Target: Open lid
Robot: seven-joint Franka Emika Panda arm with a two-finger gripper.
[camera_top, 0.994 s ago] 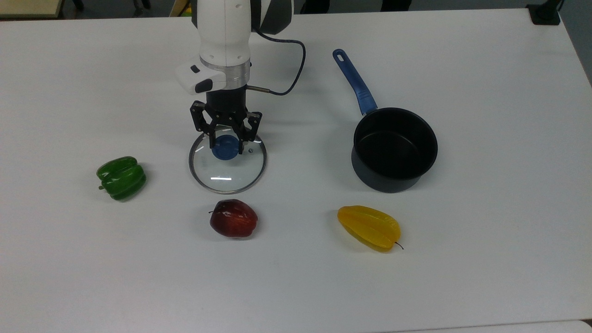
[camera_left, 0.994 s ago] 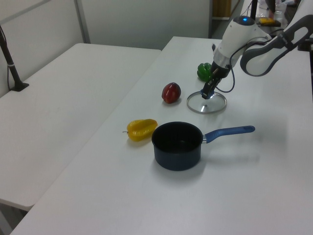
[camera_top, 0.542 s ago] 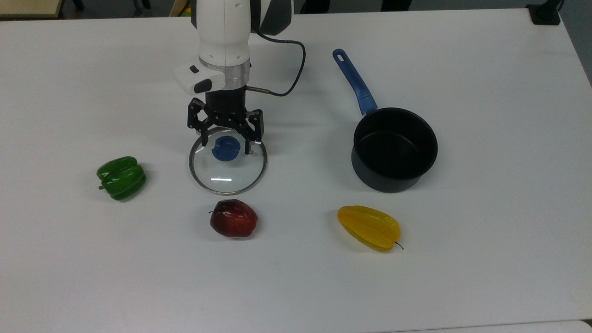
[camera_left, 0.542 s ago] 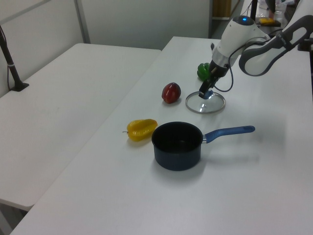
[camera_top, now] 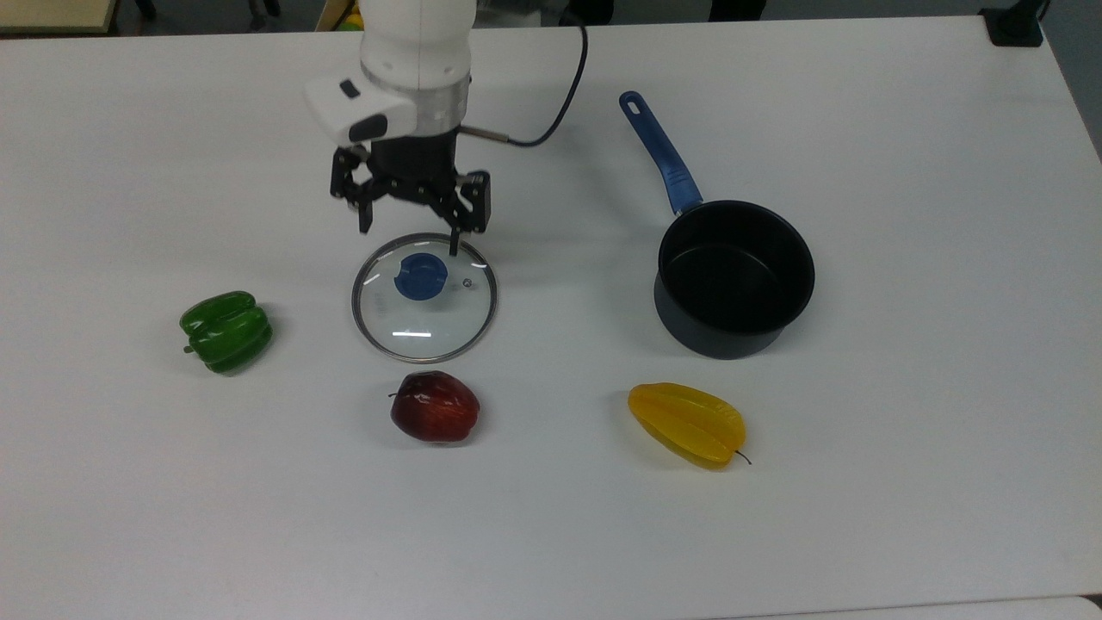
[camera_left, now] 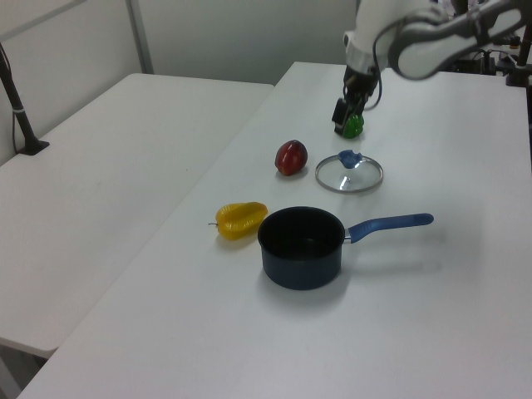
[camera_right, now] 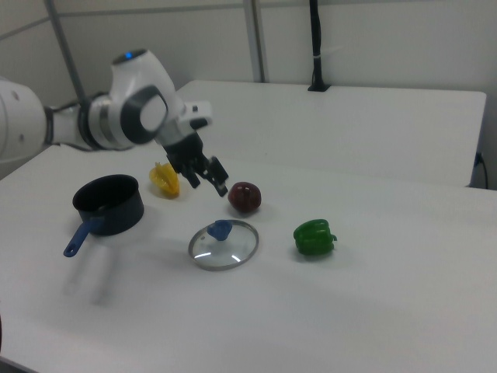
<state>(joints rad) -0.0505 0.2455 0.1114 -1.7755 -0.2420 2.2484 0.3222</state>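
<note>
- Since the earlier frames, the black two-finger gripper [camera_top: 411, 220] has let go of the round blue centre knob [camera_top: 421, 275] and risen; it now hangs above the far edge of the round clear glass lid with a thin metal rim [camera_top: 424, 295], touching nothing.
- Its fingers are spread wide with nothing between them, clearest in the top view and the right view [camera_right: 203, 179].
- That lid lies flat on the white table [camera_top: 904, 482], well apart from the dark saucepan with a long blue handle [camera_top: 734, 277], which sits at about three o'clock from it in the top view and stands uncovered.
- Judged from this, the task looks essentially finished.
- Around the lid in the top view: a dark red apple [camera_top: 435, 406] just beside it at six o'clock, a glossy green bell pepper [camera_top: 225, 331] at about eight o'clock, and a yellow starfruit [camera_top: 687, 424] at about four o'clock.
- Risks: if the arm dips or swings low while pulling away, a fingertip could catch the knob or rim and skid the glass into the apple; the black cable [camera_top: 551, 95] trailing from the wrist could also snag.
- Another white table [camera_left: 108, 166] stands alongside, with pale walls [camera_left: 241, 33] behind.
</note>
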